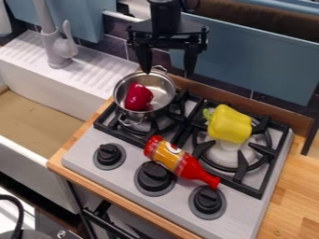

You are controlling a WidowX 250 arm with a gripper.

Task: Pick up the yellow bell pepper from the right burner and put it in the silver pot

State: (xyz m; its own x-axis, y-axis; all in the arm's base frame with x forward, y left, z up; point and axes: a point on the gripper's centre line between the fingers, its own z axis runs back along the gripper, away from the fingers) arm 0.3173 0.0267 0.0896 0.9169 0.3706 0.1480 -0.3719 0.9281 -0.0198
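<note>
Gripper (pixel 168 71): fingers spread wide, nothing between them. You have it above the far rim of the steel pot (pixel 163 95), close to the far handle (pixel 160 68) as seen from the camera; its height over the rim cannot be told. The red toy item (pixel 138 96) lies inside the pot, which sits on the left-hand burner in the view.

Hazards, in my judgement: should you lower from this position, a fingertip may strike the rim or handle, since the opening is not centred over the red item. Contact there could tip or slide the pot on the open grate (pixel 128 136). The pot wall leaves little room for spread fingers; closing off-centre may pinch the rim or squeeze the rounded item sideways.

Secondary: the sauce bottle (pixel 179 161) lies slanted beside the middle knob (pixel 156 176); being round, it may roll if nudged. The yellow pepper (pixel 229 125), on the right-hand burner, may topple if the arm sweeps low.
</note>
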